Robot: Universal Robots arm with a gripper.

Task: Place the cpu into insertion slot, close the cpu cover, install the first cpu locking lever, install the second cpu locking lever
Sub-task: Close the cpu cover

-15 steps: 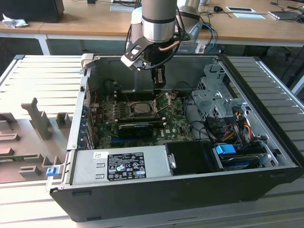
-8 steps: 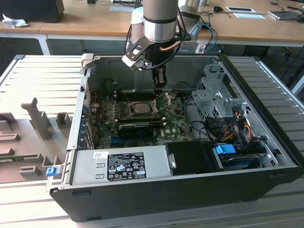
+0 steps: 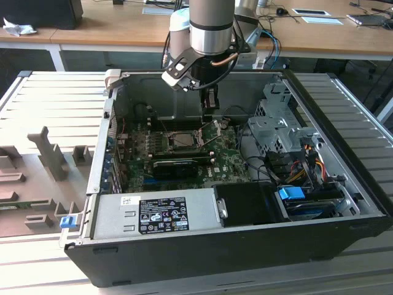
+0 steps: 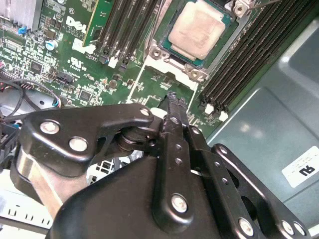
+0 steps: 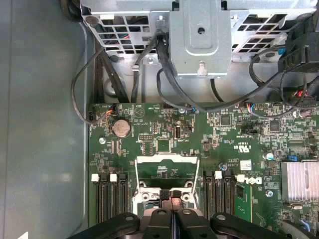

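Over the far part of the green motherboard (image 5: 164, 124), inside the opened computer case (image 3: 245, 246) on the ribbed worktop (image 3: 55, 110), the arm hangs its pincer (image 3: 207, 117) just to the exterior view's right of the insertion slot (image 4: 158, 52). Both wrist views show the pincer (image 5: 172, 195) with its two black fingers pressed together and nothing visible between them, so it is closed and empty.

Already seated in the slot is the cpu (image 4: 199, 30), its pale metal face up and, as far as I can judge, flat and square within the silvery rim. The first step looks done. The cpu cover (image 5: 167, 159) is not yet down: its thin frame stands swung away from the slot, and the board shows through its window in the first wrist view. The fingertips sit right by the frame's free edge, though I cannot tell whether they touch it.

So the work in hand appears to be closing the cover. To do it well, the closed tips should bear on the frame's free edge, opposite the hinge, and follow the hinge's arc rather than push straight. Pressure should stay on the metal frame and never on the chip's face. The long black memory slots (image 4: 244, 55) beside the socket leave little room, so the wrist should stay upright and move slowly
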